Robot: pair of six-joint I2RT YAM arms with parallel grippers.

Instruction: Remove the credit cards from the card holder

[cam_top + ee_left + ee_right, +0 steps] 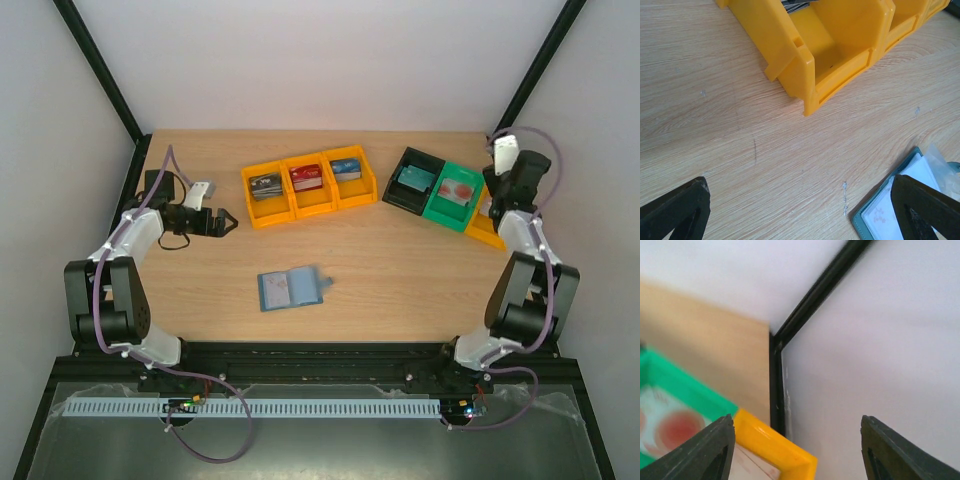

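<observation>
The card holder (292,289) lies open at near centre of the worktop (400,270), sleeves up, probably for easy reach. Farther left, the left pincer (222,222) hovers spread and empty. Cards (306,178) sit sorted in far bins (300,210). The right pincer (796,440) hangs apart over the far-right bin. No writing is legible.

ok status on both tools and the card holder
Left tool open, empty. Right tool open above far-right yellow bin. Card holder open mid-table, unobstructed.
</observation>
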